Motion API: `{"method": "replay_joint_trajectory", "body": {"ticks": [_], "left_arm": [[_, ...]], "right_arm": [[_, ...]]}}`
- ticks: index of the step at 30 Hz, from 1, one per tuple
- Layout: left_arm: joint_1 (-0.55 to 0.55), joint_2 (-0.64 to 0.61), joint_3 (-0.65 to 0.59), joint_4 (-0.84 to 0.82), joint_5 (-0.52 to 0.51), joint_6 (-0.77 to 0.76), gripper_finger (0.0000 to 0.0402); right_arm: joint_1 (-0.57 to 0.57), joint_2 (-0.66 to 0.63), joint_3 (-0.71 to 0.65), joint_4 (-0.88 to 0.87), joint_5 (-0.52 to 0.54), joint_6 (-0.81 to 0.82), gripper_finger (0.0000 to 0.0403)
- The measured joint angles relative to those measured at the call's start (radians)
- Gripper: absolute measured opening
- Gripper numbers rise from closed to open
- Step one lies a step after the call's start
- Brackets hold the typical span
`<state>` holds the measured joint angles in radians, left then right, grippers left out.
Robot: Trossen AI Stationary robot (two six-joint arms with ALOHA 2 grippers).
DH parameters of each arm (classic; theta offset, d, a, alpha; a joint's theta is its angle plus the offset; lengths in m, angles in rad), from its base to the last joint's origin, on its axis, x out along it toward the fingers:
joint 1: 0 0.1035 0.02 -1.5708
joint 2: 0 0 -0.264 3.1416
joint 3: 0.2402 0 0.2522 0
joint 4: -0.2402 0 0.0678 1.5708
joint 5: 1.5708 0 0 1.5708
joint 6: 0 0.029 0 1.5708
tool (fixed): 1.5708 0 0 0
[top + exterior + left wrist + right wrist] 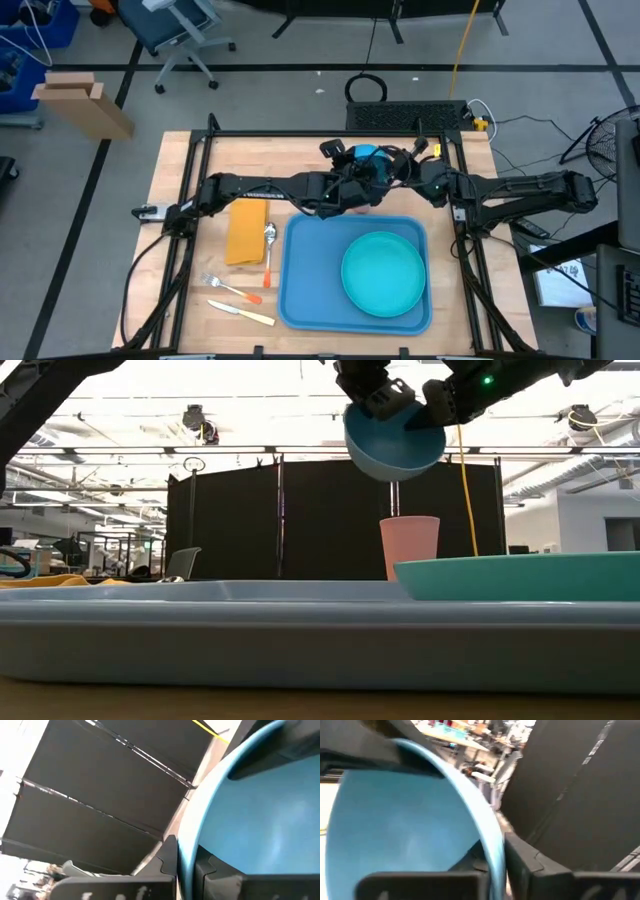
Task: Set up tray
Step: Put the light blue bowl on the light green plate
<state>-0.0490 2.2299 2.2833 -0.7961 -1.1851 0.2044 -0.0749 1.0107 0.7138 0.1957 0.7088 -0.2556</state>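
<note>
You've got both arms meeting over the back-centre of the table, abt 12 o'clock from the tray [305, 290]. Between them a blue bowl [393, 442] hangs in the air, tilted, well above the tray. Left gripper [182, 862] is pinching the bowl's rim, one finger inside and one outside. Right gripper [492, 860] is pinched on the rim the same way from the opposite side. Looks like a hand-over, or a two-arm carry to keep the bowl steady; can't tell which.

The tray lies flat at front-centre of the table: big blue plastic rectangle w/ rounded corners and a low raised rim, smooth and a bit glossy. A round teal plate [383, 272] sits on its 3 o'clock half, leaving the 9 o'clock half bare, probably room for the bowl.

At 9 o'clock, off the tray, are a folded yellow napkin [247, 232], a metal spoon w/ orange handle [269, 250] just beside it, then a fork [228, 288] and a pale knife [241, 314] toward 7 o'clock. They're lined up near the tray edge, likely waiting to be loaded.

A pink cup [409, 547] stands upright behind the tray, under the bowl. It's plain, slightly tapered, matte plastic by the look. The bowl is thin-walled, smooth, rounded.
</note>
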Motion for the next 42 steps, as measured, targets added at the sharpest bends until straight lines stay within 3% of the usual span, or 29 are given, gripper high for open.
{"method": "replay_joint_trajectory", "body": {"ticks": [6, 11, 15, 19, 22, 26, 29, 31, 34, 38, 40, 42], "left_arm": [[0.005, 0.0, 0.0, -0.004, 0.029, -0.015, 0.0014], [-0.022, 0.0, 0.0, 0.011, 0.048, 0.051, 0.0092], [-0.052, 0.0, 0.0, 0.073, -0.059, 0.196, 0.0163], [-0.124, -0.033, -0.001, 0.019, -0.184, 0.28, 0.0217], [-0.174, -0.124, -0.002, -0.145, -0.201, 0.144, 0.024], [-0.217, -0.267, 0.005, -0.439, -0.112, -0.233, 0.0251], [-0.23, -0.335, 0.001, -0.73, 0.021, -0.586, 0.0243], [-0.224, -0.38, -0.047, -0.772, 0.051, -0.724, 0.0222], [-0.238, -0.513, -0.265, -0.667, 0.157, -0.63, 0.0163], [-0.224, -0.667, -0.596, -0.457, 0.235, -0.557, 0.0049], [-0.199, -0.759, -0.769, -0.235, 0.286, -0.438, 0.0014], [-0.182, -0.862, -0.948, 0.043, 0.447, -0.263, 0.0012]], "right_arm": [[0.0, 0.001, 0.016, -0.042, 0.005, 0.006, 0.0008], [0.003, 0.002, 0.06, -0.151, -0.055, 0.011, 0.0002], [0.003, 0.001, 0.065, -0.16, -0.055, 0.008, 0.0001], [-0.009, 0.001, 0.065, -0.186, -0.06, 0.008, 0.0001], [-0.011, -0.012, 0.063, -0.262, -0.035, -0.007, 0.0001], [-0.014, -0.018, 0.092, -0.318, -0.035, 0.027, 0.0001], [-0.018, -0.015, 0.119, -0.389, -0.052, 0.028, 0.0], [-0.018, -0.01, 0.16, -0.481, -0.085, 0.036, 0.0], [0.002, -0.004, 0.257, -0.628, -0.129, 0.074, 0.0], [0.045, 0.035, 0.395, -0.812, -0.167, 0.094, 0.0], [0.057, 0.053, 0.469, -0.89, -0.225, 0.096, 0.0], [0.061, 0.085, 0.535, -0.961, -0.274, 0.102, 0.0]]}}
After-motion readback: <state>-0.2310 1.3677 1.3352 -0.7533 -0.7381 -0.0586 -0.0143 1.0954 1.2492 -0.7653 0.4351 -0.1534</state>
